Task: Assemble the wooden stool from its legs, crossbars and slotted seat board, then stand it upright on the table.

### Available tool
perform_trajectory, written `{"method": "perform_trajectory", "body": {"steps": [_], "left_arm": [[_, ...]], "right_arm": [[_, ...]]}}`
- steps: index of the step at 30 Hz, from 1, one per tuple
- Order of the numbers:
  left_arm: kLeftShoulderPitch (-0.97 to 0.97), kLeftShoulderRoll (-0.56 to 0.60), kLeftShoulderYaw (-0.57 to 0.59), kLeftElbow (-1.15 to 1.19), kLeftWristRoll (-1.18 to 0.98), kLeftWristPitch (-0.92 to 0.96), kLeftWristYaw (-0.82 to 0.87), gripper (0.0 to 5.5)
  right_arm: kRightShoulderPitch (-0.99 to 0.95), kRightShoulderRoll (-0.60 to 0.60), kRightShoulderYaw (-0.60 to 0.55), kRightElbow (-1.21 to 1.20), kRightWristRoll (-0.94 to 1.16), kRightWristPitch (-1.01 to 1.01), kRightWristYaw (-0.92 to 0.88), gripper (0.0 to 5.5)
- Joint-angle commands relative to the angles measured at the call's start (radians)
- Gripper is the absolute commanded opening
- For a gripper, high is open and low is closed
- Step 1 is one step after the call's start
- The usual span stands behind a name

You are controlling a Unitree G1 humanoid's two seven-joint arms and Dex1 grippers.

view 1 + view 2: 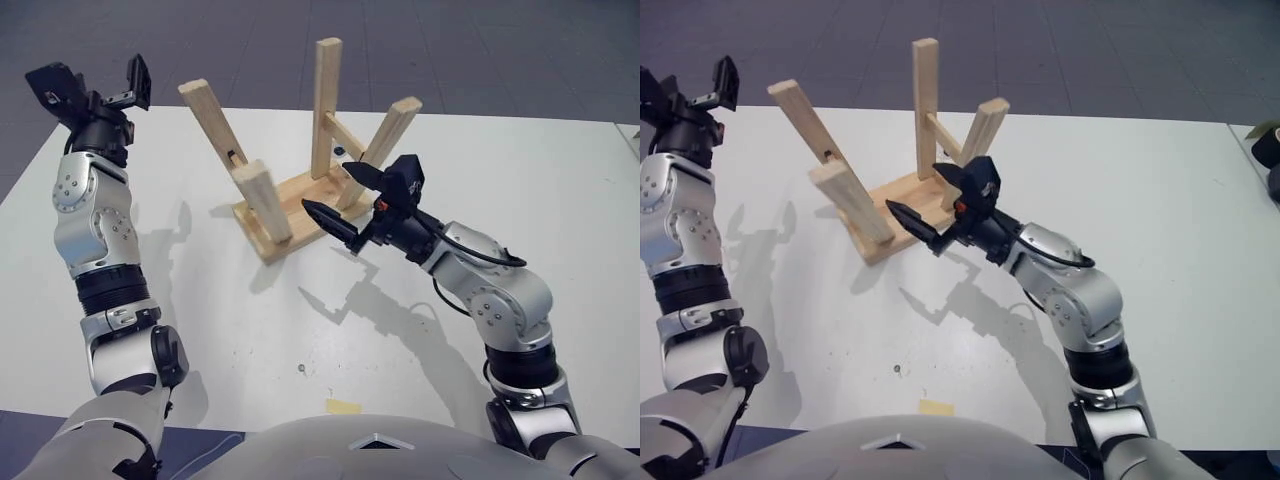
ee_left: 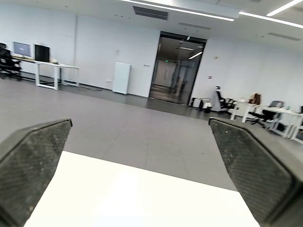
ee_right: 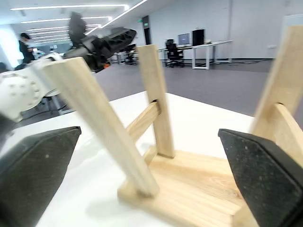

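The pale wooden stool point(image 1: 296, 200) sits upside down on the white surface point(image 1: 520, 180), near its far edge. Its slotted seat board point(image 3: 199, 184) lies flat, and its four legs point(image 1: 325, 100) point up, splaying outward. Broad bare surface lies to its right and on the near side. The right claw point(image 1: 327, 188), fingers spread apart, hangs at the board's near right side. The left claw point(image 1: 92, 72), also spread, is raised by the far left corner, well apart from the stool.

Seat board point(image 1: 297, 195) corner hidden behind right end effector point(image 1: 327, 187); speck point(image 1: 301, 369) on table point(image 1: 560, 200) too small to identify.
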Motion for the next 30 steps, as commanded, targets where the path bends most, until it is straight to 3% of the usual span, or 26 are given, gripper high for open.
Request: {"method": "perform_trajectory", "body": {"steps": [1,4,8,12,15,18,24,30], "left_arm": [[0.047,0.061,0.017,0.029,-0.003,0.008,-0.058,5.39],[0.102,0.128,-0.019,0.07,-0.001,0.028,-0.198,5.39],[0.252,0.266,-0.169,0.082,0.113,-0.039,-0.452,5.39],[0.409,0.397,-0.258,0.048,0.129,-0.021,-0.728,5.39],[0.461,0.485,-0.374,-0.036,0.168,-0.004,-0.9,5.39],[0.366,0.417,-0.412,-0.079,0.125,0.045,-0.925,5.39],[0.207,0.272,-0.511,-0.036,0.163,0.006,-0.897,5.39],[0.139,0.226,-0.568,0.042,0.223,-0.064,-0.895,5.39]], "right_arm": [[0.06,-0.077,-0.046,-0.04,0.077,0.062,0.085,5.4],[0.153,-0.18,-0.028,-0.081,0.109,0.083,0.207,5.4],[0.212,-0.304,-0.026,-0.064,0.041,0.048,0.296,5.4],[0.174,-0.312,-0.114,0.121,-0.047,-0.072,0.295,5.4],[0.108,-0.31,-0.113,0.27,-0.096,-0.157,0.351,5.4],[0.022,-0.294,-0.054,0.405,-0.167,-0.247,0.431,5.4],[-0.218,-0.132,0.033,0.777,-0.331,-0.508,0.466,5.4],[-0.317,-0.005,0.087,0.956,-0.39,-0.615,0.536,5.4]]}}
